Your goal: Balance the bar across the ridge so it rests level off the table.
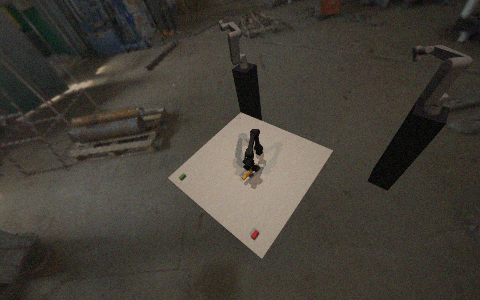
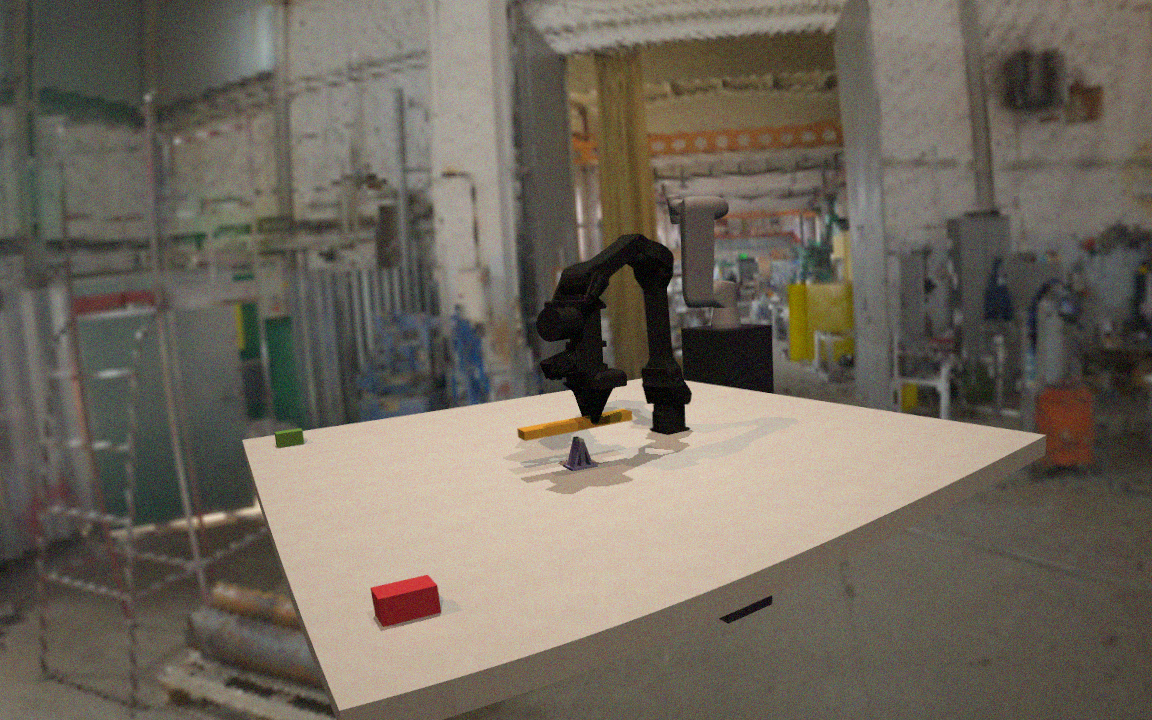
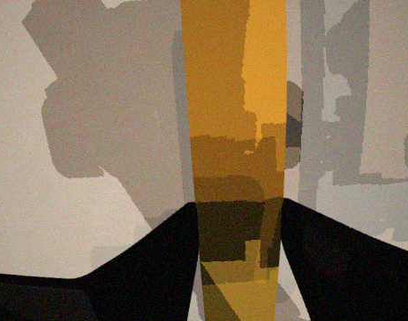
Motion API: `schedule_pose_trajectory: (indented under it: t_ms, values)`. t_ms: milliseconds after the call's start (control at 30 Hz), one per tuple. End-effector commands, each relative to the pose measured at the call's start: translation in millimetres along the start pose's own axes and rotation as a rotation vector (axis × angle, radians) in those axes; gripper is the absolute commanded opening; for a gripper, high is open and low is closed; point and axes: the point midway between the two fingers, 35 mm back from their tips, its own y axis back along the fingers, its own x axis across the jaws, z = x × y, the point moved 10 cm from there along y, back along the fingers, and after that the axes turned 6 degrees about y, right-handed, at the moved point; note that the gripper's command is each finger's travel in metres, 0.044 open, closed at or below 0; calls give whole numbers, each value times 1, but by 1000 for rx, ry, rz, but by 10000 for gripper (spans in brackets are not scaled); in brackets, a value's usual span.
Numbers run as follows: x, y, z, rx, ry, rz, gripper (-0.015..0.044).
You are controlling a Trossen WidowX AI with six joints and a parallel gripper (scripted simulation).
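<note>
The orange bar point(image 1: 247, 174) point(image 2: 553, 427) point(image 3: 219, 89) is held in the air, clear of the table point(image 1: 211, 186) point(image 2: 741, 501). My gripper point(image 1: 252, 170) point(image 2: 595, 418) point(image 3: 237, 209) is shut on the bar, with one black finger on each long side. The small dark purple ridge point(image 1: 251, 175) point(image 2: 577, 454) stands upright on the table. In the exterior view the bar is above the ridge with a visible gap. In the wrist view the bar hides most or all of the ridge, so I cannot tell how well they line up.
A red block point(image 1: 254, 234) point(image 2: 405, 600) lies near one table corner. A green block point(image 1: 182, 176) point(image 2: 289, 437) lies near another corner. Two grey arms on black pedestals point(image 1: 247, 89) point(image 1: 407, 145) stand beyond the table edges.
</note>
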Motion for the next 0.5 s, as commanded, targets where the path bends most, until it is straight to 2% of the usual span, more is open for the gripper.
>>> schedule_pose_trajectory:
  t_ms: [0,467]
  values:
    - [-1,-8,-1,9,-3,-1,0]
    - [-1,-10,-1,9,-3,-1,0]
